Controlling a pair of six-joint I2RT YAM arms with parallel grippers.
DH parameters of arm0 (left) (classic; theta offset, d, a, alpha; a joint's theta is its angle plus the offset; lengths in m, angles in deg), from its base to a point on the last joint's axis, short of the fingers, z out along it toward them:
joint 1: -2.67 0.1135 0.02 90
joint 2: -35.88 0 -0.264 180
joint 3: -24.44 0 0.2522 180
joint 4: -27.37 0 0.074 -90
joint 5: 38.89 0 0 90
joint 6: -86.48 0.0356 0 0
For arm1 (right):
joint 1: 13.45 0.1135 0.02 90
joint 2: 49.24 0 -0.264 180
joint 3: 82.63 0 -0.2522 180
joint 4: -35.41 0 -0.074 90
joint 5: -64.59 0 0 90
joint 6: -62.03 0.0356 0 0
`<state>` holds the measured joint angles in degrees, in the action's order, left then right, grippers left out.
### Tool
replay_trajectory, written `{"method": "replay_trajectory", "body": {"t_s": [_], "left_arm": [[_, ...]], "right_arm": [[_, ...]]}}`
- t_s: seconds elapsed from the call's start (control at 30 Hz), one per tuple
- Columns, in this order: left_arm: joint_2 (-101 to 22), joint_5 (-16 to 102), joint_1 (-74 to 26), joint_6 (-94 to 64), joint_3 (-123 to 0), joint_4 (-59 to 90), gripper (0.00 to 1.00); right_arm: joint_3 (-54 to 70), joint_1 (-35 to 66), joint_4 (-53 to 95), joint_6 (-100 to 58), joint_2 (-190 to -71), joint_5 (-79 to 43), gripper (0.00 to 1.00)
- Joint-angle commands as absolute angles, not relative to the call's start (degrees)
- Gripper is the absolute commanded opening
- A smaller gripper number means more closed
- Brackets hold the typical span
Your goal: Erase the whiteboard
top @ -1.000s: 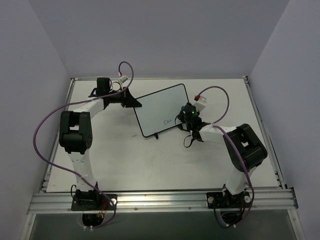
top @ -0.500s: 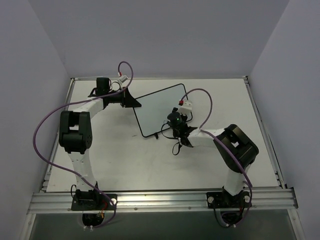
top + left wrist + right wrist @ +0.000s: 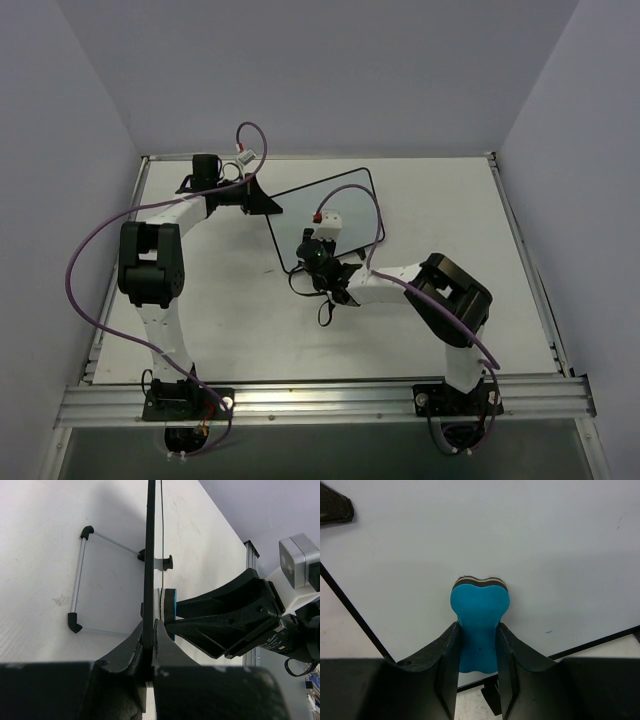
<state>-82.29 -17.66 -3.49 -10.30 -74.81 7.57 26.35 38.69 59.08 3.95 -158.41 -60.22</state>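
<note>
one whiteboard (image 3: 300, 215), one blue eraser (image 3: 480, 602), two end effectors (image 3: 149, 630) (image 3: 478, 630).

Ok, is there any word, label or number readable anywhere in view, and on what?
No text can be read anywhere.
whiteboard: no words on the part in view, only a tiny blue speck near its lower edge.
blue eraser: unmarked.
right tool: faint print on its black body, too blurred to read.
</note>
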Motion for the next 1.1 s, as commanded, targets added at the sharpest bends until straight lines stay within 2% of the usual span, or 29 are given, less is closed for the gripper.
{"method": "replay_trajectory", "body": {"t_s": [0.0,0.13,0.47,1.07], "left_arm": [[-81.28,-17.36,-6.21,-0.79,-75.37,6.75,0.02],[-81.28,-17.45,-6.21,-0.79,-75.37,6.67,0.02],[-82.25,-17.1,-5.95,0.96,-76.59,3.51,0.02],[-81.54,-15.95,-5.51,2.73,-76.68,2.27,0.02]], "right_arm": [[28.31,33.77,56.27,3.76,-160.34,-53.46,0.0],[31.66,27.62,54.96,3.84,-159.28,-53.88,0.0],[41.32,26.2,56.36,12.45,-157.7,-60.48,0.0],[39.84,24.26,52.32,16.15,-160.42,-61.19,0.0]]}}
